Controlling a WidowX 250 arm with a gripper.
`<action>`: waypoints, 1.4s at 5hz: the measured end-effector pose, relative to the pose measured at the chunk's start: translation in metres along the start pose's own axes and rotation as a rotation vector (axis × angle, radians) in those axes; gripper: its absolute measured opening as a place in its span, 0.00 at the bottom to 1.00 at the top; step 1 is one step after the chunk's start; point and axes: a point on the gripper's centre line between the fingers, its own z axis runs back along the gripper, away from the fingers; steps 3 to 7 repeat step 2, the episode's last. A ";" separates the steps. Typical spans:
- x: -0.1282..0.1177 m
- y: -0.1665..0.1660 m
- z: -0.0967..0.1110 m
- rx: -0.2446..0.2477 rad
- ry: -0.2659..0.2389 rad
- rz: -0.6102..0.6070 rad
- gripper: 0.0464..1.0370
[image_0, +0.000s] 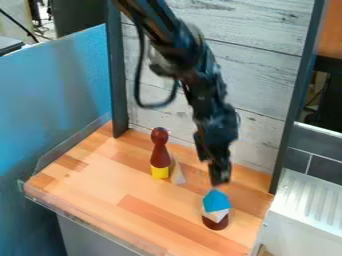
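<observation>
My gripper (220, 176) hangs down over the right part of the wooden table, just above a small stack. On top of that stack is a blue block (216, 200) with angled sides; whether the gripper touches it, I cannot tell. Beneath the blue block sits a white piece (216, 215), which looks tilted, and under that a dark red round piece (215, 223) rests on the table. To the left, a dark red pawn-like piece (159, 151) stands upright on a yellow block (159, 172). Close beside it stands a pale, narrow cone-like piece (177, 173).
The wooden tabletop (100, 185) has a clear raised edge along its left and front. A whitewashed plank wall (260, 85) rises behind it between two dark posts (118, 75). A blue panel (53, 95) stands at the left, and a white ribbed surface (307, 200) lies at the right.
</observation>
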 end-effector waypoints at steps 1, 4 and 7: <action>-0.009 0.023 0.037 0.153 0.000 0.219 0.96; -0.029 0.036 0.048 0.237 0.078 0.438 0.96; -0.029 0.036 0.048 0.237 0.078 0.438 0.96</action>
